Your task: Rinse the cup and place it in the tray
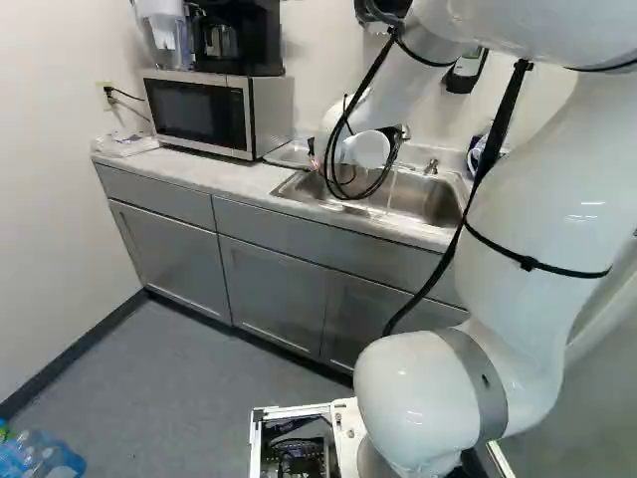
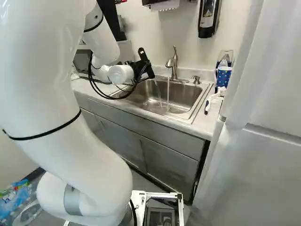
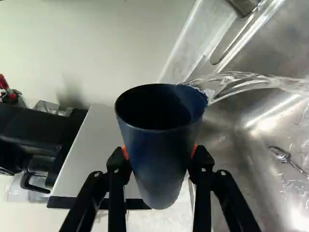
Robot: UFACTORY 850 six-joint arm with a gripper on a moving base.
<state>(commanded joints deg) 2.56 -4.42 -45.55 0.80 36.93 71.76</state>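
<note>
Cup [image 3: 157, 157] clasped in end effector [image 2: 145, 67]

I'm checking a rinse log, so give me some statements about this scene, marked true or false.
The gripper holds a dark blue cup. True.

The faucet is turned off. False: water is running from it.

A spoon lies in the sink. True.

The microwave stands on the floor. False: it stands on the counter.

Water reaches the held cup's rim. True.
</note>
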